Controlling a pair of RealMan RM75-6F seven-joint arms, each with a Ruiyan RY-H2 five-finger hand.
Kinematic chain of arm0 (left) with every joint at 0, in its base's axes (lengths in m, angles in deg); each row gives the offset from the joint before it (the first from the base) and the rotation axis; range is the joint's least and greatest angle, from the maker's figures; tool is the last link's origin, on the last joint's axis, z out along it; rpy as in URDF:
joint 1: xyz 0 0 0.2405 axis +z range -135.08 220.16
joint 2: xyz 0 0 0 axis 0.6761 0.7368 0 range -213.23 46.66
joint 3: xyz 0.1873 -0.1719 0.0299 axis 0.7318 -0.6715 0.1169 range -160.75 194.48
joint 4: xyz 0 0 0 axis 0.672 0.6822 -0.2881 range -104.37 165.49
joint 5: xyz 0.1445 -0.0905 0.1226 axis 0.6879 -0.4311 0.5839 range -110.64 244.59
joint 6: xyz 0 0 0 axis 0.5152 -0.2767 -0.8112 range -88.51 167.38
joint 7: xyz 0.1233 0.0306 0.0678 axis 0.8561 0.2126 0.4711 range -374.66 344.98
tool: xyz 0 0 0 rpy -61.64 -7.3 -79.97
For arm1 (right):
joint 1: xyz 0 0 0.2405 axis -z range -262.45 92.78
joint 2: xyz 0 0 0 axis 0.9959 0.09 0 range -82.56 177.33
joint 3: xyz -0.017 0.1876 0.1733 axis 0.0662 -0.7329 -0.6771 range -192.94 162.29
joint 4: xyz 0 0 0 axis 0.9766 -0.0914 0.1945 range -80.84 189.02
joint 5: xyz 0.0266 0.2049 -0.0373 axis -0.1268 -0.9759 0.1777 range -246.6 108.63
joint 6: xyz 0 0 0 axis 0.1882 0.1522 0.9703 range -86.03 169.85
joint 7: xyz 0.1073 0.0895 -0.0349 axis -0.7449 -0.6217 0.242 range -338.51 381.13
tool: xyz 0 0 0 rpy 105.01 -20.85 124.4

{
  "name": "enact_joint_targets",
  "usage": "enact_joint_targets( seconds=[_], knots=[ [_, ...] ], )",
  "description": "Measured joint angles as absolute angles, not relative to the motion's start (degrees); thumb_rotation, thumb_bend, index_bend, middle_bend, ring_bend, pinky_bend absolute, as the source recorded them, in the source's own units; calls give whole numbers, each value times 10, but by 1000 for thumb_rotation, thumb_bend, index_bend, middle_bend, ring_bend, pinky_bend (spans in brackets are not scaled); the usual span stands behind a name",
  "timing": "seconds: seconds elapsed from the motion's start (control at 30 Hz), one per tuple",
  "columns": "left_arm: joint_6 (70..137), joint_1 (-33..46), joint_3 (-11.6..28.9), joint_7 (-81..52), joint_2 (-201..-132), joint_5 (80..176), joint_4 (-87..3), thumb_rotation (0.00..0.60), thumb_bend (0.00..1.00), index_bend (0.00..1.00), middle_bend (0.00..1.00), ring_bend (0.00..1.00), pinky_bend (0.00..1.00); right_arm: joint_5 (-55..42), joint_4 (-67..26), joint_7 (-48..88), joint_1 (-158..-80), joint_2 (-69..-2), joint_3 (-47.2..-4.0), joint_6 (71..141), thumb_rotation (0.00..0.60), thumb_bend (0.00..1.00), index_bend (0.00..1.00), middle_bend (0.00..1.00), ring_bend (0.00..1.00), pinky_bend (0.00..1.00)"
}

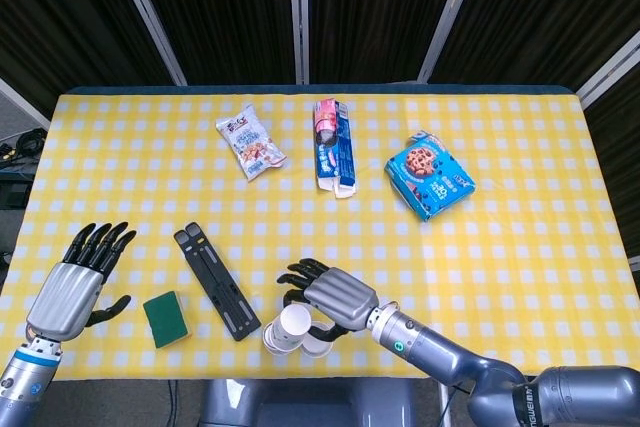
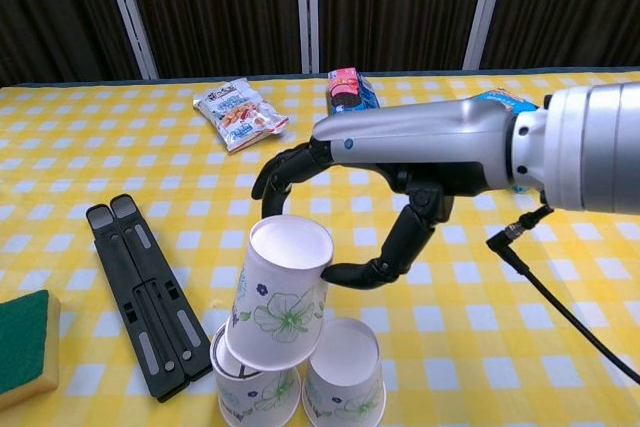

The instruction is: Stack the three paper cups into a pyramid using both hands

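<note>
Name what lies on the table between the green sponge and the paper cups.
The black folding stand lies between the green sponge and the paper cups, shown best in the head view.

We see a desk [image 1: 520, 277] in yellow checked cloth. Landmark: black folding stand [image 1: 216, 282], front left. Green sponge [image 1: 163, 318] just left of it. Snack bag [image 1: 250, 141] well behind it, pink-blue carton [image 1: 331, 143] further right, blue cookie pack [image 1: 429, 175] rightmost.
</note>
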State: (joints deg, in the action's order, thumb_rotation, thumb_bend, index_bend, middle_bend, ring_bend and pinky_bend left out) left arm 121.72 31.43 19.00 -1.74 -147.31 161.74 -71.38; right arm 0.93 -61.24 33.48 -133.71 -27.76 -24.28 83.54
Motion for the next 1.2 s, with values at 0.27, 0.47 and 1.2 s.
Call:
enact_joint_targets(
  seconds=[0.27,0.47,1.2],
  knots=[
    [1219,316,190,-18,-1472,1620,-715,600,229,0,0,0,0,5,-616,345,-1341,-282,-235,845,600,332,451,118,0,0],
    [1222,318,190,-17,-1471,1625,-716,600,228,0,0,0,0,5,-624,352,-1341,-279,-227,851,600,330,450,117,0,0],
    [1225,324,191,-12,-1469,1635,-719,600,229,0,0,0,0,0,-634,383,-1342,-279,-200,873,600,246,378,46,0,0]
  ],
)
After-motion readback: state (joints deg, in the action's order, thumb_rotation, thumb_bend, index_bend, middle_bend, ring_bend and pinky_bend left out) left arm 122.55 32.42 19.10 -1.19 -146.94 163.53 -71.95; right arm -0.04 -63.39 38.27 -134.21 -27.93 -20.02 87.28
